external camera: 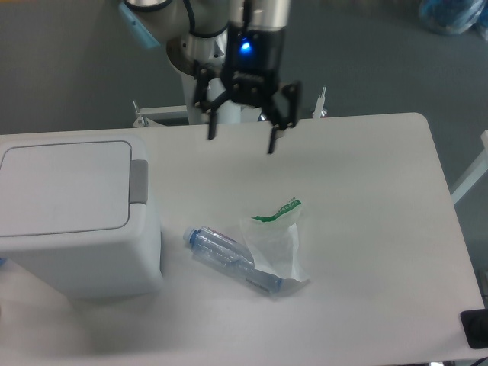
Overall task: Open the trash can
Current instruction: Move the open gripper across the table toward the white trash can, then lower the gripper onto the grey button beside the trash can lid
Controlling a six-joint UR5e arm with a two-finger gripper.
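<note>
The trash can (72,217) is a large boxy white bin at the left of the table. Its flat lid (65,185) is shut and lies level. A grey push tab (139,181) sits on the lid's right edge. My gripper (240,143) hangs above the back of the table, to the right of the can and clear of it. Its two fingers are spread wide and hold nothing.
A clear plastic bottle (223,256) lies on its side in the middle of the table. A crumpled clear bag with green print (278,240) lies partly over it. The arm's base column (204,84) stands behind the table's back edge.
</note>
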